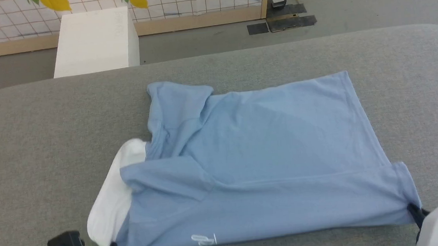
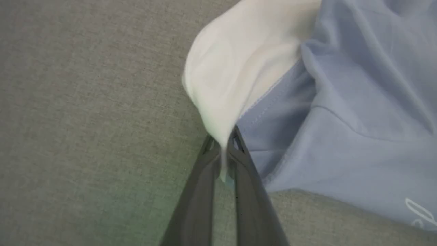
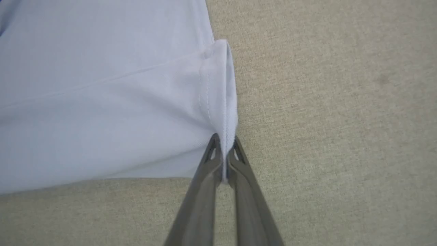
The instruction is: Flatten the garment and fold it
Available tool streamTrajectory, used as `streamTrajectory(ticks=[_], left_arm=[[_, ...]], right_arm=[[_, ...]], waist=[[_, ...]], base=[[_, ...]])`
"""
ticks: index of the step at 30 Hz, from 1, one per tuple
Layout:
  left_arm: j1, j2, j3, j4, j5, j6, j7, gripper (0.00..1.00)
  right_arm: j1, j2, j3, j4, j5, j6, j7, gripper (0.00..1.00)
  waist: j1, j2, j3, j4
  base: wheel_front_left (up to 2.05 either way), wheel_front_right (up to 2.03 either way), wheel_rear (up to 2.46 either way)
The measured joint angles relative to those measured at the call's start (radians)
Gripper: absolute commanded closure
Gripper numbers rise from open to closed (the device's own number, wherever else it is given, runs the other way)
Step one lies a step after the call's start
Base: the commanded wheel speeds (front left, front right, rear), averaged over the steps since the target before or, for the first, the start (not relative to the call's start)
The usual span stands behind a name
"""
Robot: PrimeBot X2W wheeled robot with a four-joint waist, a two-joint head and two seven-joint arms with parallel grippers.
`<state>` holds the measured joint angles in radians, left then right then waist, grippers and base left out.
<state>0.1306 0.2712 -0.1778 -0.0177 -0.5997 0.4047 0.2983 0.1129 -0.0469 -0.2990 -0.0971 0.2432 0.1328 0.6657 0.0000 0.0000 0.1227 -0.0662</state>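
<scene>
**Both grippers pinch the shirt's near edge**

Shirt (image 1: 268, 154) lies mid-frame on the grey table (image 1: 30, 153). It is mostly spread, but rumpled at its left end, where a sleeve is folded over.

White collar (image 1: 108, 202) sticks out at lower left. Logo (image 1: 204, 240) sits at the shirt's bottom edge.

Left gripper (image 2: 223, 141), lower left of the head view: fingers pressed together on the collar tip.

Right gripper (image 3: 223, 140), lower right: fingers pinching the stitched hem corner.

The near edge runs almost straight between the two grips.

White box (image 1: 95, 41) at upper left, beyond the table.
</scene>
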Motion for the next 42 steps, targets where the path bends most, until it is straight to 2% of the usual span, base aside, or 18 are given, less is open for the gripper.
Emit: streamTrajectory(ticks=[4,9,10,11,12,13,14,15,20,23,29,34,38,42], left_arm=[[0.071,0.012,-0.002,-0.053,-0.012,0.021,0.061,1.00],[0.092,0.016,0.002,-0.078,-0.042,0.029,0.087,1.00],[0.092,0.015,0.005,-0.080,-0.050,0.028,0.086,0.86],[0.092,0.016,0.004,-0.081,-0.050,0.028,0.084,0.41],[0.092,0.016,0.005,-0.083,-0.051,0.028,0.083,0.00],[0.092,0.016,0.006,-0.084,-0.054,0.026,0.082,0.00],[0.092,0.017,0.007,-0.086,-0.054,0.023,0.077,0.00],[0.092,0.019,0.009,-0.088,-0.054,0.016,0.070,0.00],[0.075,0.035,0.034,-0.130,-0.054,-0.043,-0.008,0.00],[0.024,0.074,0.037,-0.152,-0.023,-0.095,-0.081,0.00],[-0.215,0.165,-0.004,-0.095,0.076,-0.243,-0.186,0.00],[-0.468,0.220,-0.065,0.026,0.120,-0.364,-0.161,0.00],[-0.685,0.227,-0.112,0.129,0.131,-0.441,-0.081,0.00],[-0.872,0.228,-0.152,0.237,0.126,-0.486,0.024,0.00]], right_arm=[[0.039,0.000,-0.004,0.042,0.031,0.000,-0.009,1.00],[0.037,-0.001,0.011,0.166,0.047,0.000,-0.089,1.00],[0.033,-0.002,0.012,0.187,0.050,0.000,-0.110,1.00],[0.028,-0.002,0.013,0.204,0.050,0.000,-0.129,1.00],[0.025,-0.003,0.014,0.218,0.052,0.000,-0.149,0.84],[0.025,-0.003,0.015,0.227,0.058,0.000,-0.166,0.51],[0.025,-0.003,0.015,0.235,0.062,0.000,-0.188,0.05],[0.025,-0.003,0.013,0.236,0.061,0.000,-0.210,0.00],[0.021,-0.002,0.016,0.206,0.033,-0.001,-0.351,0.00],[0.011,-0.004,0.039,0.161,0.003,-0.001,-0.452,0.00],[-0.038,-0.007,0.153,0.068,-0.072,-0.001,-0.656,0.00],[-0.111,-0.031,0.206,0.038,-0.106,-0.001,-0.756,0.00],[-0.164,-0.031,0.244,0.038,-0.115,-0.001,-0.776,0.00],[-0.224,-0.030,0.283,0.042,-0.118,-0.001,-0.787,0.00]], waist=[[0.0000,0.0000,0.005,-0.010],[0.0000,0.0000,0.013,-0.010],[0.0000,0.0000,0.013,-0.009],[0.0000,0.0000,0.012,-0.007],[0.0000,0.0000,0.011,-0.005],[0.0000,0.0000,0.009,-0.003],[0.0000,0.0000,0.006,-0.001],[0.0000,0.0000,0.003,0.001],[0.0000,0.0000,-0.008,0.003],[0.0000,0.0000,-0.006,-0.004],[0.0000,0.0000,0.026,-0.020],[0.0000,0.0000,0.080,-0.035],[0.0000,0.0000,0.137,-0.052],[0.0000,0.0000,0.201,-0.072]], base=[[0.00,0.00,0.00],[0.00,0.00,0.00],[0.00,0.00,0.00],[0.00,0.00,0.00],[0.00,0.00,0.00],[0.00,0.00,0.00],[0.00,0.00,0.00],[0.00,0.00,0.00],[0.00,0.00,0.00],[0.00,0.00,0.00],[0.00,0.00,0.00],[0.00,0.00,0.00],[0.00,0.00,0.00],[0.00,0.00,0.00]])
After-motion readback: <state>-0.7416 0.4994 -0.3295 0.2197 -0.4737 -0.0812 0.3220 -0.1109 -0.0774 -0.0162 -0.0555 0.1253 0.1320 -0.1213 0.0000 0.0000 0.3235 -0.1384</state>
